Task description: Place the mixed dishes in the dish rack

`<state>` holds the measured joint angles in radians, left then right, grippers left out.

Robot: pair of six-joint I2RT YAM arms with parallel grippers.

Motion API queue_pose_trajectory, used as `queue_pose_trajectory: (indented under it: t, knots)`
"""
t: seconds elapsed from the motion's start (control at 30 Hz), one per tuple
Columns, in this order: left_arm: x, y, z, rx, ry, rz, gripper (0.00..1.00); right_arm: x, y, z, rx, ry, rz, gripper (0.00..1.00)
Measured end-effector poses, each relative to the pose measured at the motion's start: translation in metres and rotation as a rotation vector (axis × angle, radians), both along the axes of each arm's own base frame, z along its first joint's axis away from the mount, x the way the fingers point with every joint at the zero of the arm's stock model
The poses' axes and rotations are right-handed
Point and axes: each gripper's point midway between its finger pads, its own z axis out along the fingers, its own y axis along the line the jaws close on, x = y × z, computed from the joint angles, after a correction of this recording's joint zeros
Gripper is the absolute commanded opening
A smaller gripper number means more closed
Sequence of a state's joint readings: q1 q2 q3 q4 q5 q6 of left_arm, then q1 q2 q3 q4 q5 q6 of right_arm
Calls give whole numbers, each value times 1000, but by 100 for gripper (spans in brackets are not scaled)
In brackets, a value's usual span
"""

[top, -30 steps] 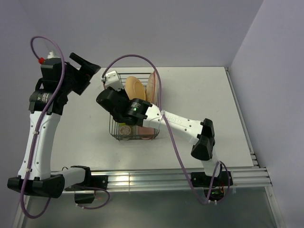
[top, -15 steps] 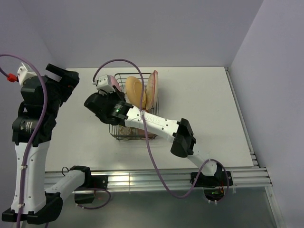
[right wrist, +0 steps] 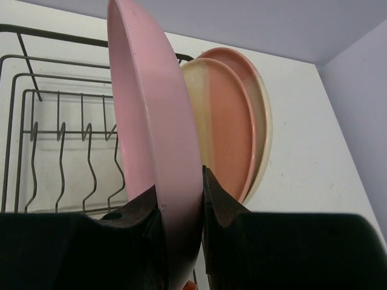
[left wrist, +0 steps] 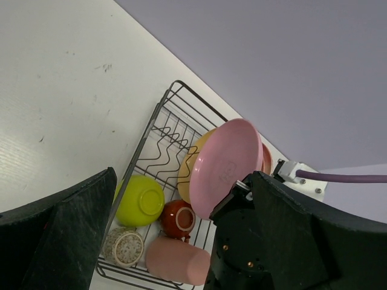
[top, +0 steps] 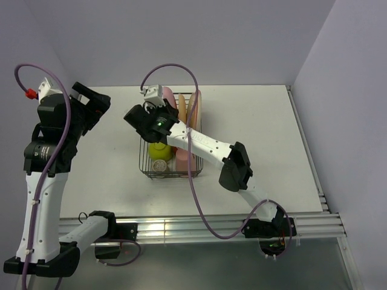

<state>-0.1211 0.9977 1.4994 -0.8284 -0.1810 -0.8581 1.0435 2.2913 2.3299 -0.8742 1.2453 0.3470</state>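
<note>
While my right pincer point(right wrist: 179, 194) pinches the pink plate point(right wrist: 151, 121) upright over the dish rack point(left wrist: 158, 115), centre frame, other plates point(right wrist: 227, 121), the green bowl point(left wrist: 142, 199), mug point(left wrist: 177, 219) and cups point(left wrist: 178, 260) already sit inside; this one looks like the last. My left pincer point(top: 92, 101) hangs spread, upper left.

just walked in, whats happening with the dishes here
The right arm's fingers grip a pink plate by its rim and hold it upright over the dish rack, beside plates standing in it. A lime-green bowl, a red-brown mug, a salmon-pink cup and a small cup sit at the rack's near end. The left arm's fingers are open and empty, off to the side.
</note>
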Motion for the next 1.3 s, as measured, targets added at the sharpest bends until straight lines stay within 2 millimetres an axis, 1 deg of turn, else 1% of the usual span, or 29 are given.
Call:
queue_pose_trajectory:
  t: [0.1, 0.2, 0.47, 0.7, 0.83, 1.0, 1.17, 1.3]
  knots:
    - [1, -2, -6, 2, 13, -10, 99, 0, -1, -2, 19, -1, -6, 0]
    - [1, -4, -10, 0, 26, -25, 99, -4, 0, -3, 7, 9, 0, 0]
    - [6, -6, -17, -2, 43, -39, 99, -7, -2, 2, 17, 0, -11, 0]
    - [11, -13, -35, -10, 88, -73, 99, -4, -2, 6, 5, -32, -34, 0]
    - [11, -15, -44, 1, 111, -91, 99, -1, 0, 3, -26, -46, -45, 0]
    - [9, -14, -43, 13, 105, -98, 99, 4, 3, -7, -69, -50, -53, 0]
    - [6, -12, -40, 25, 94, -104, 99, 10, 6, -12, -114, -58, -61, 0]
    - [6, -12, -44, 34, 102, -114, 99, 17, 10, -18, -160, -72, -66, 0]
